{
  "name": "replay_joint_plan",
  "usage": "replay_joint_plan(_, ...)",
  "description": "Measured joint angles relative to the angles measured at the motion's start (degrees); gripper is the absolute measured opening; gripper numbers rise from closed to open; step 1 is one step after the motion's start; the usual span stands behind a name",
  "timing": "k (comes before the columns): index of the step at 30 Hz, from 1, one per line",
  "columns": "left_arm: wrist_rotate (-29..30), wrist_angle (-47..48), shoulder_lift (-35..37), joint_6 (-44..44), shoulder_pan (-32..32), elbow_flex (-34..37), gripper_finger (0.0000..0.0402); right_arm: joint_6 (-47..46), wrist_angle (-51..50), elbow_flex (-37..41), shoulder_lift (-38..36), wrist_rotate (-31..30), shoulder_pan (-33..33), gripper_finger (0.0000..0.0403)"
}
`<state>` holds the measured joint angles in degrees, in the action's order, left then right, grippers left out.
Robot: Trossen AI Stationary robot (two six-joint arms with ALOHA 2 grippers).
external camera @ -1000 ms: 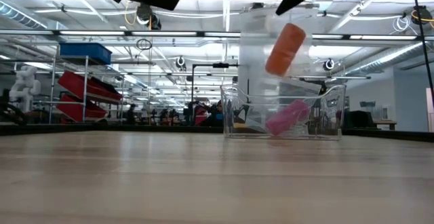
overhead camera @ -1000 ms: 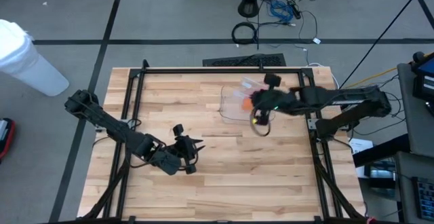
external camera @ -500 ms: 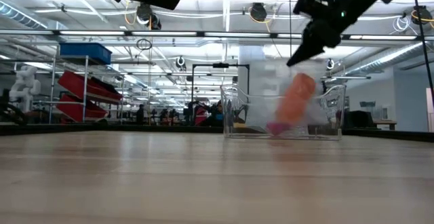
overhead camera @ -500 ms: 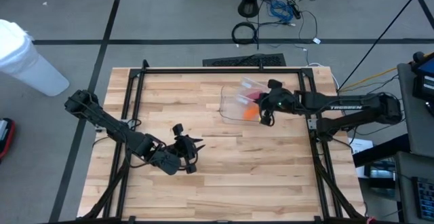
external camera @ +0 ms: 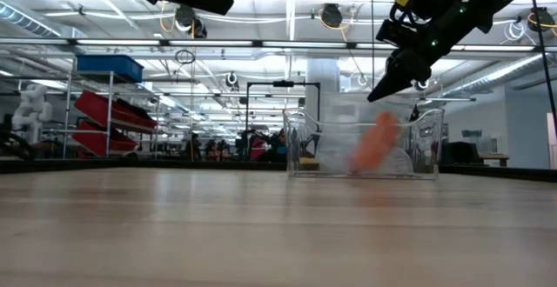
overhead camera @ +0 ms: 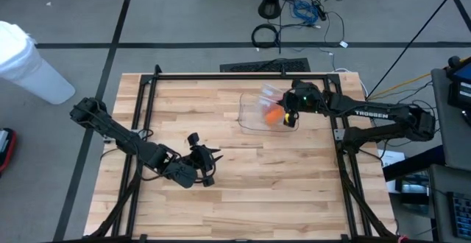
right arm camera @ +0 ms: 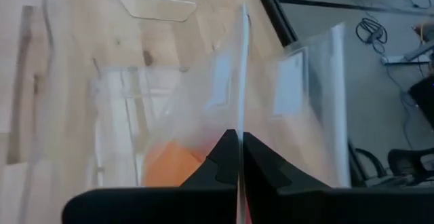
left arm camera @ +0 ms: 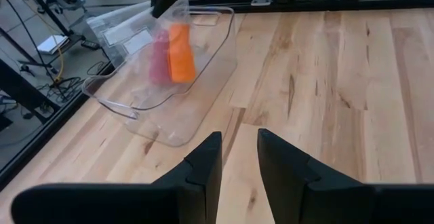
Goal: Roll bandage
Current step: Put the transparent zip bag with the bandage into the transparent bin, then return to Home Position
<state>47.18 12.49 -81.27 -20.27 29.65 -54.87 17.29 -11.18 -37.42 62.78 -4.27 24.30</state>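
Overhead, the right gripper (overhead camera: 292,118) hangs over a clear bin (overhead camera: 250,121) at the back of the desk (overhead camera: 221,199), just right of centre, its jaws pinched tight on the top edge of a clear plastic bag (right arm camera: 298,102). Inside that bag sits the orange bandage roll (overhead camera: 273,115), lowered into the bin; a pink roll (left arm camera: 159,61) lies just beside it. The low view shows the orange roll (external camera: 375,143) tilted, its lower end near the bin floor.

The left gripper (overhead camera: 204,166) waits near the middle of the desk, well apart from the bin, jaws slightly parted and holding nothing.

Handling, as a judgement: the roll looks light and soft, likely to squash under a hard pinch and to unwind if taken by its loose end. A grip across its round body, midway along, seems safest. The bag is thin and slippery, so a roll inside can slide or swing. The bin walls are stiff and transparent, easy to misjudge.

Surface: pale wooden planks framed by dark rails (overhead camera: 140,125), smooth and level.

Room: a large lit hall, with red and blue shelving (external camera: 109,113) beyond the desk and cables (overhead camera: 294,7) on the grey floor.
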Motion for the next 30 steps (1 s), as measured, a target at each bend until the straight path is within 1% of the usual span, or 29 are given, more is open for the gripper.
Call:
replay_joint_plan(2, 0.0, 0.2, 0.0, 0.0, 0.0, 0.0, 0.0101, 1.3, 0.2, 0.0, 0.0, 0.1, 0.6, 0.0003)
replay_joint_plan(4, 0.0, 0.5, 0.0, 0.0, 0.0, 0.0, 0.0101, 2.2, 0.3, 0.0, 0.0, 0.2, 0.9, 0.0014)
replay_joint_plan(8, 0.5, 0.4, 0.0, 0.9, 0.0, 0.0, 0.0101, 1.5, 0.4, 0.0, 0.0, 0.2, 0.9, 0.0065)
replay_joint_plan(11, 4.9, -0.5, 0.0, 2.5, 0.5, 0.0, 0.0101, -2.0, 1.2, 0.0, -0.3, -0.1, 1.0, 0.0117)
replay_joint_plan(13, 7.9, -0.8, 0.0, 4.1, 1.4, 0.0, 0.0101, -6.1, 2.9, 0.0, -0.8, -0.3, 1.3, 0.0148)
replay_joint_plan(16, 10.8, -1.0, 0.1, 5.3, 2.5, 0.0, 0.0101, -8.9, 4.4, 0.0, -3.5, -0.1, 1.3, 0.0175)
replay_joint_plan(20, 11.9, -0.9, 0.8, 6.2, 4.2, 0.0, 0.0101, -9.8, 4.1, 0.0, -9.9, 0.2, 0.9, 0.0174)
replay_joint_plan(24, 13.1, -0.9, 2.3, 7.7, 6.1, 0.0, 0.01, -11.3, 0.9, 0.0, -18.7, 0.3, 0.0, 0.0155)
replay_joint_plan(27, 14.9, -1.3, 3.3, 8.6, 7.6, 0.0, 0.01, -15.3, -2.2, 0.0, -25.5, 1.5, -1.5, 0.0137)
replay_joint_plan(30, 15.4, -6.1, 3.5, 11.0, 8.6, 0.0, 0.01, -18.1, -5.4, 0.0, -31.5, 3.1, -4.8, 0.0117)
